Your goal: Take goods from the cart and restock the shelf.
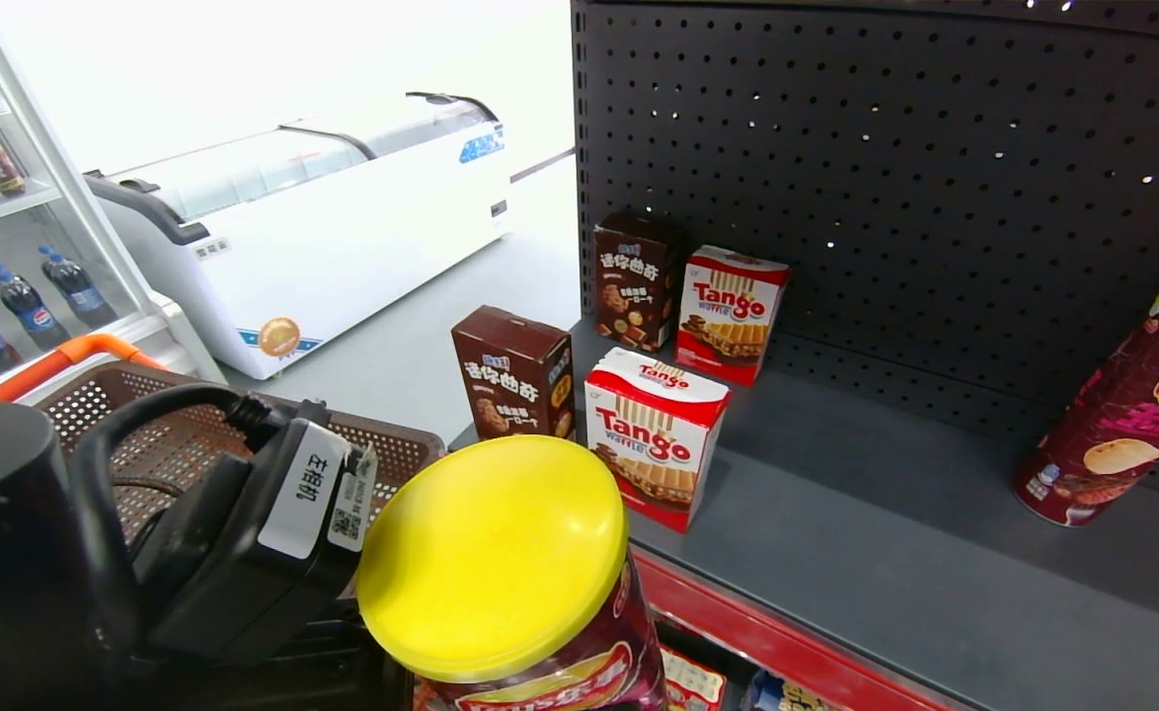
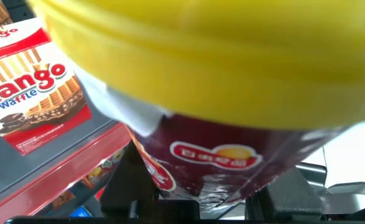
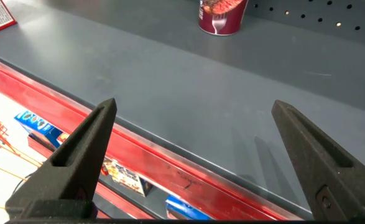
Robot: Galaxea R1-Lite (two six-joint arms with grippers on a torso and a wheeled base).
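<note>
My left gripper (image 2: 207,202) is shut on a maroon chip can (image 1: 540,632) with a yellow lid (image 1: 494,555), held upright in front of the shelf's red front edge, beside the cart (image 1: 145,425). In the left wrist view the can's body (image 2: 232,155) sits between the dark fingers (image 2: 132,193). Another chip can (image 1: 1122,410) stands on the grey shelf (image 1: 886,533) at the right, in front of the pegboard. My right gripper (image 3: 194,162) hangs open over the shelf's front edge (image 3: 170,158), nothing between its fingers, with that second can (image 3: 222,15) farther back.
Two brown biscuit boxes (image 1: 515,373) (image 1: 637,281) and two red-and-white wafer boxes (image 1: 656,434) (image 1: 731,313) stand at the shelf's left. The black pegboard (image 1: 886,168) backs it. Free shelf room lies between the boxes and the right can. A white freezer (image 1: 313,227) stands behind.
</note>
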